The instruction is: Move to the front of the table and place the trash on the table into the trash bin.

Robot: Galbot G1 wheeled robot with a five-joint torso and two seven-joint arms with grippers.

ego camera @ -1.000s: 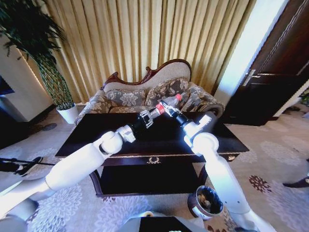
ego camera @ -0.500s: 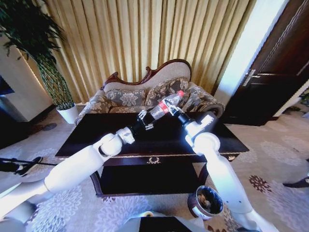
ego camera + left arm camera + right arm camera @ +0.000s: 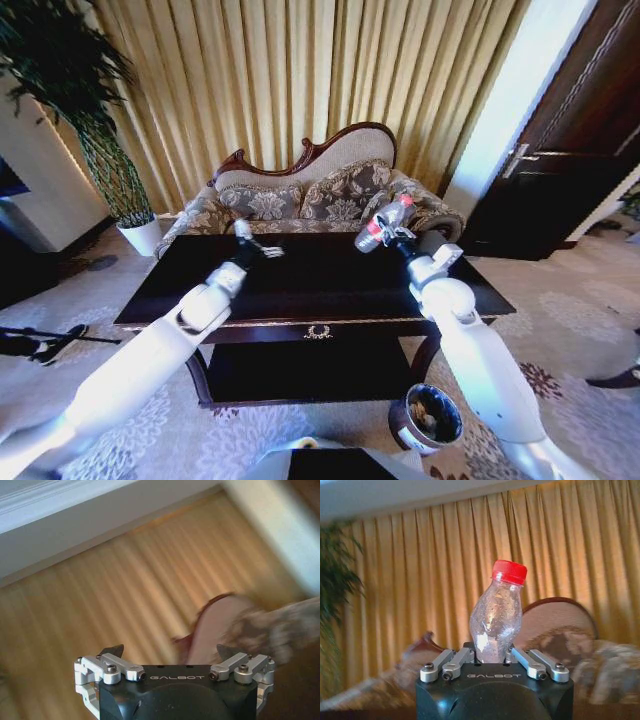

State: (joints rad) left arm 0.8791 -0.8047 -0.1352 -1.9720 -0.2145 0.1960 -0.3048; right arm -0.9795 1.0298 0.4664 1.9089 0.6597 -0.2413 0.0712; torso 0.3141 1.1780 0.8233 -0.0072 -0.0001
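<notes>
My right gripper (image 3: 396, 234) is shut on the trash, a clear plastic bottle (image 3: 384, 222) with a red cap and a red-and-white label. It holds the bottle tilted above the right rear part of the glossy dark table (image 3: 320, 278). In the right wrist view the bottle (image 3: 496, 617) stands between the fingers of the right gripper (image 3: 493, 656). Over the table's left rear part my left gripper (image 3: 262, 248) is open and holds nothing, which the left wrist view (image 3: 170, 651) confirms. The round dark trash bin (image 3: 405, 436) stands on the carpet by the table's front right leg, under my right arm.
A patterned sofa (image 3: 320, 195) stands right behind the table, before gold curtains. A white plant pot (image 3: 143, 236) is at the left, a dark door (image 3: 575, 150) at the right. A black stand (image 3: 35, 345) lies on the floor at the left.
The left gripper has let go of the bottle and drawn back to the left over the table. The right gripper has kept the bottle and carried it to the right.
</notes>
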